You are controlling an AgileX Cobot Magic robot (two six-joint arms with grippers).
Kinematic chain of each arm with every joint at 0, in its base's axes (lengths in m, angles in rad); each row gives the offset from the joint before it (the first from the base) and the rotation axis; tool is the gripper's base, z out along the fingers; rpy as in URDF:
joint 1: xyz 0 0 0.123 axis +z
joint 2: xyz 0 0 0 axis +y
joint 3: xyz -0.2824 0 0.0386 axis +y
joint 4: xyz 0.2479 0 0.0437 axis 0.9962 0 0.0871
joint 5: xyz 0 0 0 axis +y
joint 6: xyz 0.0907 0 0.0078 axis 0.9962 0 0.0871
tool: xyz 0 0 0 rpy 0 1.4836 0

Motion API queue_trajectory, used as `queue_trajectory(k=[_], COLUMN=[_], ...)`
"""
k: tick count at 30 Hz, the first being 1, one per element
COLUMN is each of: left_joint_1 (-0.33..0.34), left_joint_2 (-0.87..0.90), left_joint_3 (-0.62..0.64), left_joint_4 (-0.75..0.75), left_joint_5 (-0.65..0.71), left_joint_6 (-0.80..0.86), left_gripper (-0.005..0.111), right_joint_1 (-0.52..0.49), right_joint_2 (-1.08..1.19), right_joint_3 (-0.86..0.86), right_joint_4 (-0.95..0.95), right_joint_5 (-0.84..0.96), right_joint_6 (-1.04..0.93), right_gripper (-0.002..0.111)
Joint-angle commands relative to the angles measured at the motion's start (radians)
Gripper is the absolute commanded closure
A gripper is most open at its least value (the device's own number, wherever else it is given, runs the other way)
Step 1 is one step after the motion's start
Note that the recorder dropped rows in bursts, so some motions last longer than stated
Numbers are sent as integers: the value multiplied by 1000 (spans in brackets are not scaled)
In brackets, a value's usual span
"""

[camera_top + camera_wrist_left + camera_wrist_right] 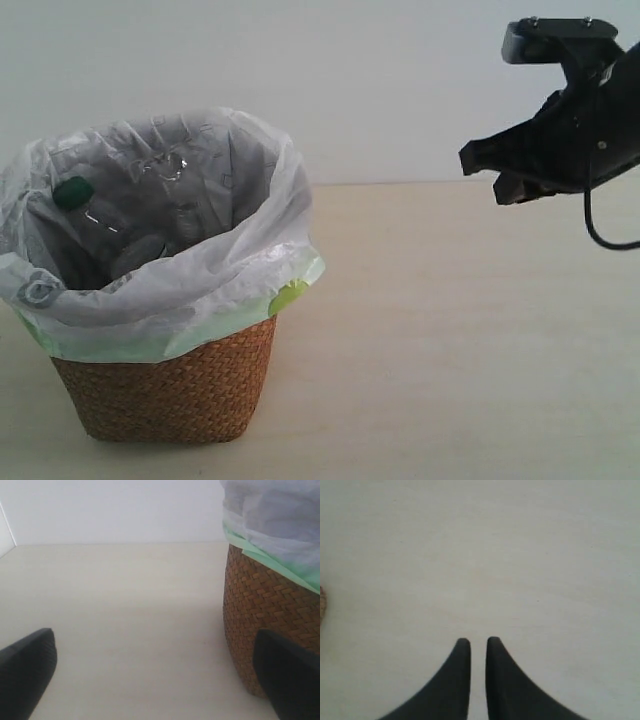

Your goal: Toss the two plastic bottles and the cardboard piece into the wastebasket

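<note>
The wastebasket [170, 385] stands at the left, brown wicker with a crinkly white liner. Inside it lies the larger clear bottle [112, 236], its green cap [73, 192] against the liner. More clear plastic shows deeper in; I cannot make out a red label there. The cardboard piece is hidden or out of view. My right gripper [482, 172] hangs high at the right, well away from the basket, fingers nearly together and empty [478, 641]. My left gripper [155, 680] is low beside the wicker wall [260, 600], spread wide with nothing between its fingers; the exterior view does not show it.
A pale wooden tabletop [450, 330] runs right of the basket, under the right gripper. A plain white wall stands behind. A sliver of wicker [322, 602] shows at the edge of the right wrist view.
</note>
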Motion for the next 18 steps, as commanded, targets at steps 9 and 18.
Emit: queue_trajectory(k=[9,18], left_joint_1=[-6,-6], left_joint_2=[-3,-3], left_joint_3=[-4,-4], left_joint_4=[-2,-2], left_joint_5=[-8,-8], left_joint_6=[-9,-9], left_gripper=[-1,-1], right_joint_1=[292,395], right_joint_2=[-388,-612], right_joint_3=[389,499], right_joint_4=[138,138], right_joint_5=[-392,-258], right_joint_6=[-3,4], right_gripper=[108,108])
